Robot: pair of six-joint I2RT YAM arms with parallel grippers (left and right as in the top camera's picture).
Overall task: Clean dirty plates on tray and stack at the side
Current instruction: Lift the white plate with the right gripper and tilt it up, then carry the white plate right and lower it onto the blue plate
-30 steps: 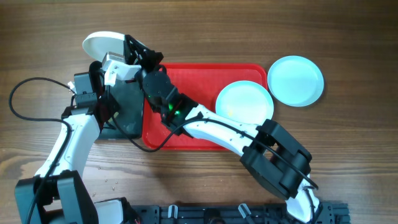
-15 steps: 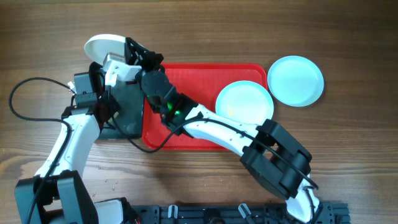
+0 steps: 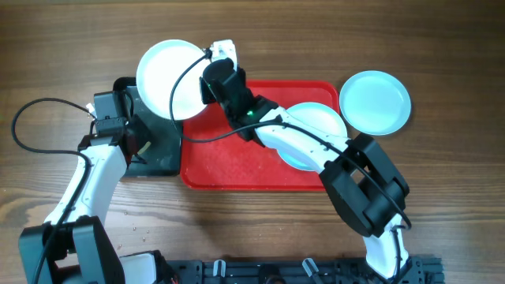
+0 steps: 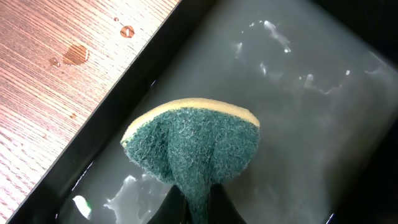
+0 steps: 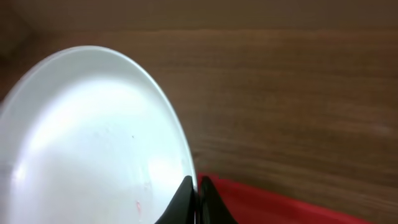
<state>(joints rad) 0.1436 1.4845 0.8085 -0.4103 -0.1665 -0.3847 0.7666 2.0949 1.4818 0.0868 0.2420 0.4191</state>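
Glossy plate (image 5: 93,137) (matt wood-grain table (image 5: 280,93))

narrow tray (image 3: 162,146) left of tray (image 3: 229,166) | plate (image 3: 323,118) on tray | second plate (image 3: 375,102) right of tray | third plate (image 3: 162,79) over narrow tray's far end

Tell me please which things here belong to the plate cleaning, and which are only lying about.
For the job: white plate, turquoise plate on the tray, turquoise plate on the table, red tray, sponge, black tray with water.
Only lying about: drops on the wood.
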